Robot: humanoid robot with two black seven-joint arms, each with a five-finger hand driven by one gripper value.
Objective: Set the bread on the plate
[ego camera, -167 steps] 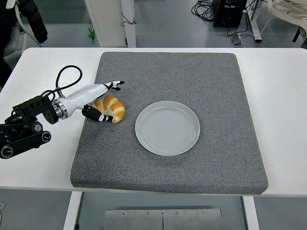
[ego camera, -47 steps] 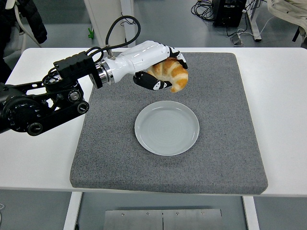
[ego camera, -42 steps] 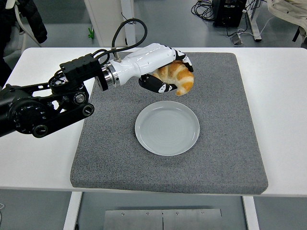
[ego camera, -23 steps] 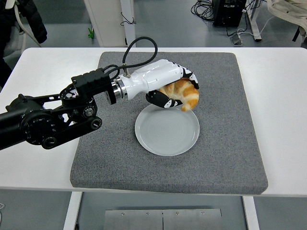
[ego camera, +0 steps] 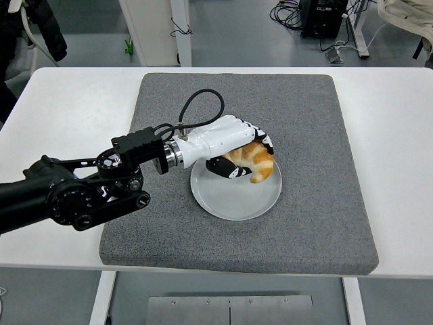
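Our white left hand [ego camera: 233,145] is curled around the golden, crescent-shaped bread [ego camera: 255,160], holding it low over the round pale grey plate [ego camera: 233,201] at the centre of the grey felt mat [ego camera: 311,122], ready to release.

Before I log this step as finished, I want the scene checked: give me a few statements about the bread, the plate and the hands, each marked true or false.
1. The left hand is closed around the bread. True.
2. The bread is held over the plate. True; whether it already touches the plate cannot be told.
3. The plate sits directly on the bare white table. False: it sits on the grey mat that covers the table's middle.
4. The right hand steadies the plate. False: no right hand is in view.
5. The plate already holds other food. False: the part of it that shows is bare.
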